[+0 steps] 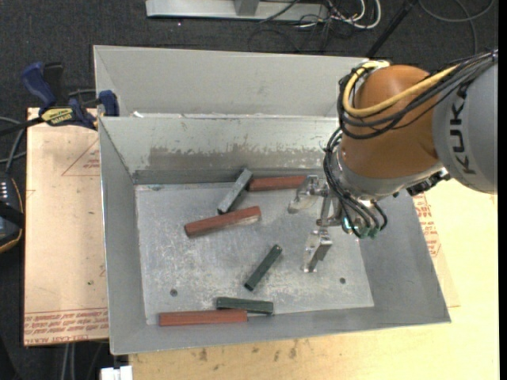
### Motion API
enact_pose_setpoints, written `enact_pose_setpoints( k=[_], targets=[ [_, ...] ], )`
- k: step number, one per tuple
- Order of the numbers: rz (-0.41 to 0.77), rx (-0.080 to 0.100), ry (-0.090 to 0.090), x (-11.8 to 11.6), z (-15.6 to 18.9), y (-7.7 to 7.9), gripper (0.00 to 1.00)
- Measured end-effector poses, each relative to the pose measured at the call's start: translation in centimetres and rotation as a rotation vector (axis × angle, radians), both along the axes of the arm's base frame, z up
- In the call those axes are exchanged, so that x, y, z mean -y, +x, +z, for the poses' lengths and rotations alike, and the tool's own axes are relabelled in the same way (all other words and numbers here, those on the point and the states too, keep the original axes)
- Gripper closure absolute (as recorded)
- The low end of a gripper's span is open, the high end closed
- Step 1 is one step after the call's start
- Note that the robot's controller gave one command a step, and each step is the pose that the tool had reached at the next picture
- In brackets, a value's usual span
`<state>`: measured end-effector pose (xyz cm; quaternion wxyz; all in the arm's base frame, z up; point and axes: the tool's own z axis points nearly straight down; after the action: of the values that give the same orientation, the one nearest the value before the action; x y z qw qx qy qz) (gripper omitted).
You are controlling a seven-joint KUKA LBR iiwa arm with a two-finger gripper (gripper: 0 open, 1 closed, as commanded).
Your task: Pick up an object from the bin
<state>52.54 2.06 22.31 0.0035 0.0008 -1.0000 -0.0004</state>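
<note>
The arm, with its orange wrist cover (392,125), reaches into the grey metal bin (176,264) from the right, and the jaws hang low over the right half of the bin floor. They stand wide apart: one finger (301,201) points toward the back wall, the other finger (318,254) lies nearer the front, and only bare, scratched metal shows between them. They grip nothing.

The closest thing to them is a short dark green block (263,267). It lies flat on the floor just left of the front finger, set slantwise with its upper end toward the jaws, and it stays outside the gap and apart from the finger. Near the rear finger, a red-brown block (276,183) rests along the foot of the back wall, a little to the finger's left. Whether finger and block touch cannot be told.

Further left, a grey block (234,190) lies tilted, its upper end meeting the left end of that red-brown block. Just below it, a longer red-brown bar (223,222) lies slantwise in the middle of the floor.

Along the front edge, well apart from the jaws, a long red-brown bar (203,317) lies flat. A second dark green block (246,305) sits against its right end.
</note>
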Motion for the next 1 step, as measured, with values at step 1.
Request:
enact_pose_setpoints(
  k=[1],
  targets=[
    [-0.001, 0.007, 0.000, 0.01, 0.34, 0.15, 0.00]
  ],
)
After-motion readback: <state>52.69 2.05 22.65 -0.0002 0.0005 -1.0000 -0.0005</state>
